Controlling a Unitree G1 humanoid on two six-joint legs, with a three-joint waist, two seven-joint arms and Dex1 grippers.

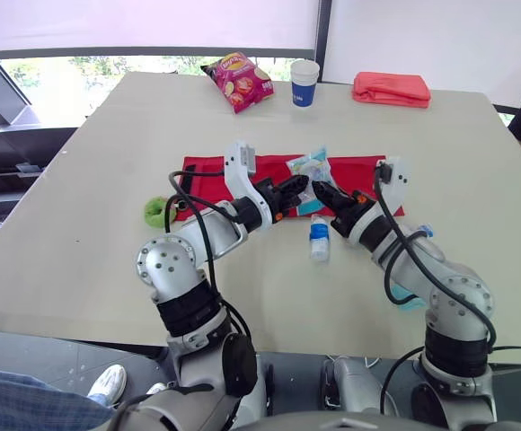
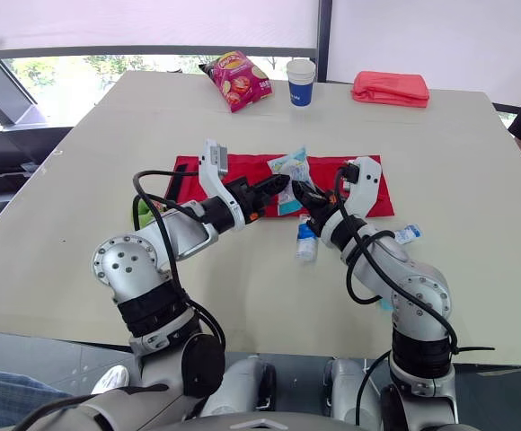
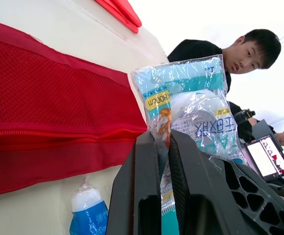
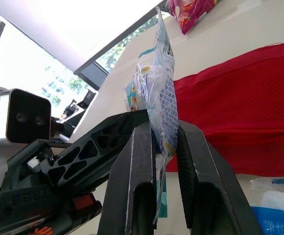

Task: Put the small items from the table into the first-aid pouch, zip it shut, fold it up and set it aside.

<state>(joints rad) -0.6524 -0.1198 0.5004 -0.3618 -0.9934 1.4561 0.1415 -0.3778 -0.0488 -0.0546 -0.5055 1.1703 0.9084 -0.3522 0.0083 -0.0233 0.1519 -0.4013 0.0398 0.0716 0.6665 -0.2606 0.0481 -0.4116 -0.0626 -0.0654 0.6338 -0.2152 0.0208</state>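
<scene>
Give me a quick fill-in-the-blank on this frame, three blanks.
1. The left end effector and the right end effector are both ____ on the clear packet.
2. The pouch lying open under the packet is ____.
3. The ring-shaped roll on the table, left of the pouch, is ____.

Missing words: shut; red; green.

A pink foil crisp packet [image 1: 238,81] lay just left of a blue-and-white paper cup [image 1: 304,83]; a folded coral cloth [image 1: 391,89] lay further right, apart.
</scene>
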